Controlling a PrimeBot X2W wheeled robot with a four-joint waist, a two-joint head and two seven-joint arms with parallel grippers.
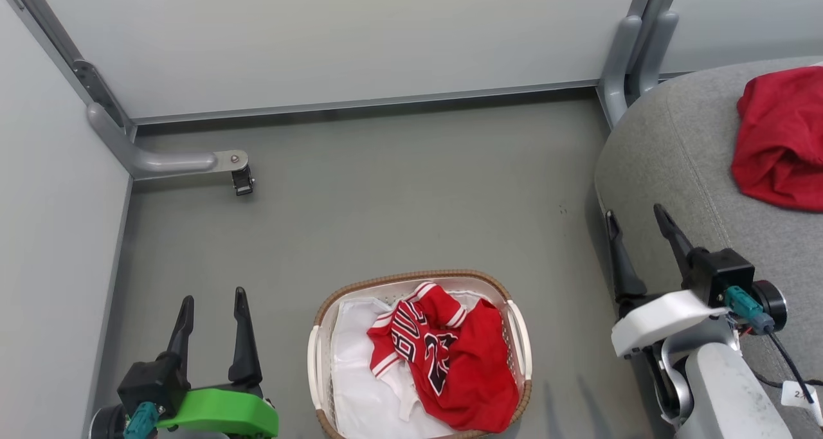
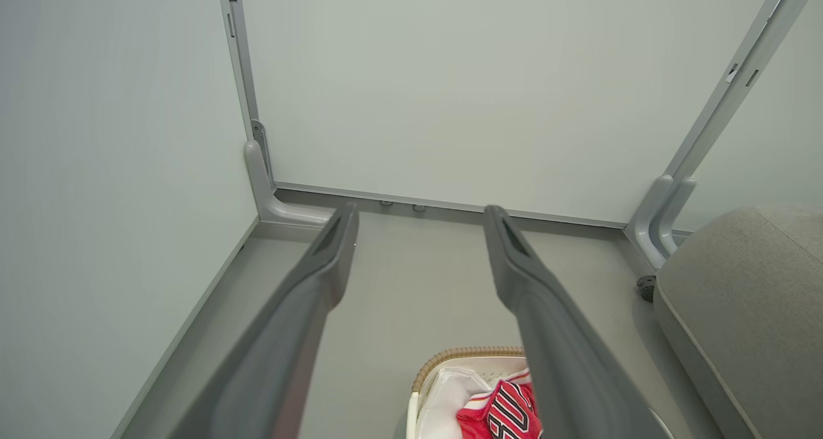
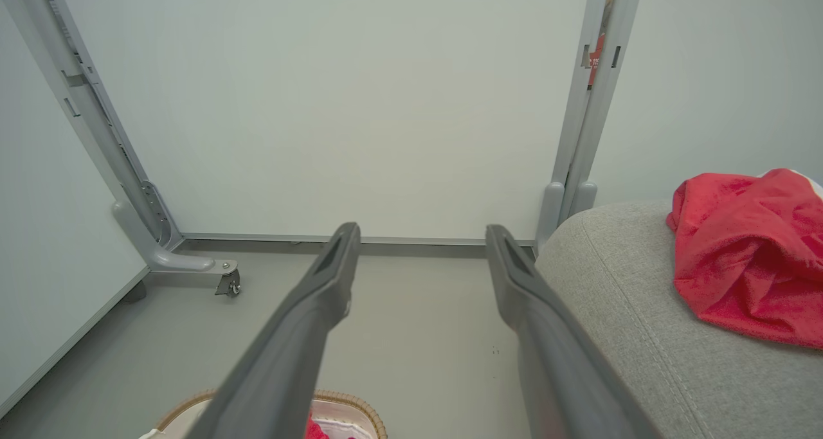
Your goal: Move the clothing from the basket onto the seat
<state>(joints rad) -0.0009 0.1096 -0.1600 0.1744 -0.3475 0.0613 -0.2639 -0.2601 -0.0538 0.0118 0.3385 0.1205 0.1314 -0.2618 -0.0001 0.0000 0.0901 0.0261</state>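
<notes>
Left gripper (image 1: 213, 294), right gripper (image 1: 634, 211) both wide open, empty; jersey (image 1: 450, 355) between them looks light, limp; I'd pinch a raised fold.

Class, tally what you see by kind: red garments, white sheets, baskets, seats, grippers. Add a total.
Oval white perforated plastic basket with brown woven rim: 1
Large grey fabric seat: 1
Red garments: 2, lettered red jersey in basket, plain red garment on seat
Plain white liner sheet: 1
Grippers: 2, left gripper, right gripper
Total: 7
</notes>
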